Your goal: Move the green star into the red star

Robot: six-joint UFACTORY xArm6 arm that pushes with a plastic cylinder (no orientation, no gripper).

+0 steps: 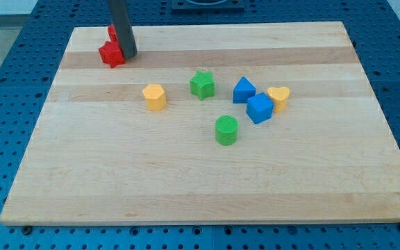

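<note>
The green star (201,84) lies near the board's middle, a little toward the view's top. The red star (111,54) lies at the view's upper left of the board. My tip (128,55) rests on the board just right of the red star, touching or nearly touching it, far left of the green star. Another red block (111,32) shows partly behind the rod, above the red star; its shape is hidden.
A yellow block (154,96) lies left of the green star. A green cylinder (226,130) lies below it. A blue triangular block (243,89), a blue cube (259,107) and a yellow heart (279,97) cluster at the right. The wooden board (200,187) sits on a blue perforated table.
</note>
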